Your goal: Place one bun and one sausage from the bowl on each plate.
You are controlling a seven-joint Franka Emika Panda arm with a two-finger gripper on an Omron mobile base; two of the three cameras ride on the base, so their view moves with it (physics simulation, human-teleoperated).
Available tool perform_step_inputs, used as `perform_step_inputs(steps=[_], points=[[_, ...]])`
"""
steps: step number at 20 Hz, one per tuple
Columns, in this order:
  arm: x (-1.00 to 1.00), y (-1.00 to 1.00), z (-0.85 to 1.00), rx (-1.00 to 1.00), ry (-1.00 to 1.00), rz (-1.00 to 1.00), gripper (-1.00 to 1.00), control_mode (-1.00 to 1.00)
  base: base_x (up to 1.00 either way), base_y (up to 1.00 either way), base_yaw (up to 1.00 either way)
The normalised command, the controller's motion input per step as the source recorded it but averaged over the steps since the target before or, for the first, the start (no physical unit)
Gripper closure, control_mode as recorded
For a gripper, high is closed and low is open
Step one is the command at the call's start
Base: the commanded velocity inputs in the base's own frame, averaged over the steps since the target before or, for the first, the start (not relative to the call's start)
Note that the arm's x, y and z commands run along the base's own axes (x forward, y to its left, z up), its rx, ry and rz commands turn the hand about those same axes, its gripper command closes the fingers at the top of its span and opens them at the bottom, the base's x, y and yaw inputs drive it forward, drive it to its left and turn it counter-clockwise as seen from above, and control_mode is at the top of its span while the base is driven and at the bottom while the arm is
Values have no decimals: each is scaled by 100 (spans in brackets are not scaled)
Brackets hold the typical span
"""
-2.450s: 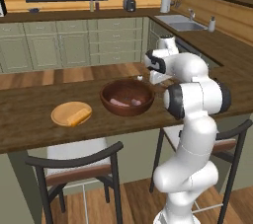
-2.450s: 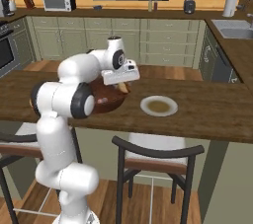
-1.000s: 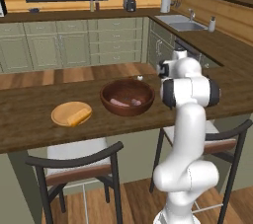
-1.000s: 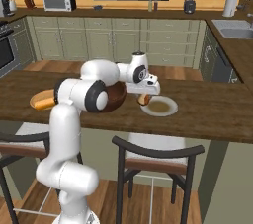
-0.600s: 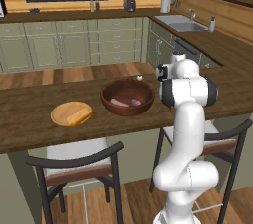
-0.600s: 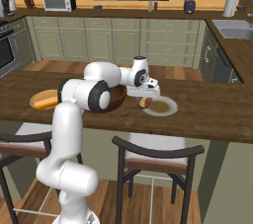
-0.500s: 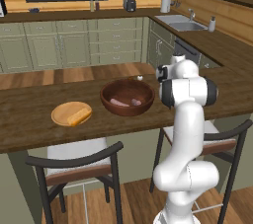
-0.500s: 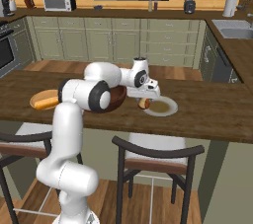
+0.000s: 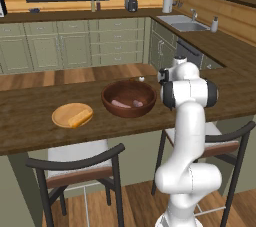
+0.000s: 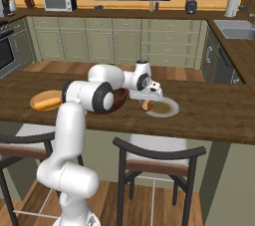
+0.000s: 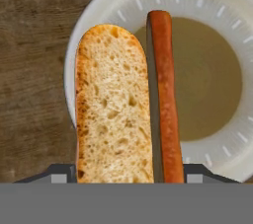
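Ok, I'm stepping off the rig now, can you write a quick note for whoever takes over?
Gripper: jaws wide, shut on a bun and a sausage held side by side over the grey-white plate, not yet set down.
Tan wooden plate already has a bun on it; I cannot see a sausage there.
The bowl holds more pieces.
Left: release this pair on the grey-white plate, then check the tan plate for a sausage.

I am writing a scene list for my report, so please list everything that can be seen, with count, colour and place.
bowl: 1, dark reddish-brown, middle of counter, food pieces inside.
wooden plate: 1, light tan, left of bowl, a bun on it.
pale plate: 1, grey-white with brownish centre, under the gripper.
bun: 1, golden, between the fingers.
sausage: 1, reddish-brown, beside that bun.
counter: 1, dark wood.
chairs: 2, dark frames, before the counter.
gripper: 1, shut on bun and sausage, over pale plate.
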Motion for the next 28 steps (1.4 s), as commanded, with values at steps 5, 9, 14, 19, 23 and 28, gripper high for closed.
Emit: perform_step_inputs(steps=[5, 9, 14, 19, 23, 28], points=[[27, -7, -7, 0, -1, 0, 100, -100, 0, 0, 0], [12, 0, -18, 0, -2, 0, 100, -100, 0, 0, 0], [0, 0, 0, 0, 0, 0, 100, -100, 0, 0, 0], [0, 0, 0, 0, 0, 0, -100, -100, 0, 0, 0], [0, 0, 0, 0, 0, 0, -100, -100, 0, 0, 0], [0, -3, 1, 0, 0, 0, -100, -100, 0, 0, 0]])
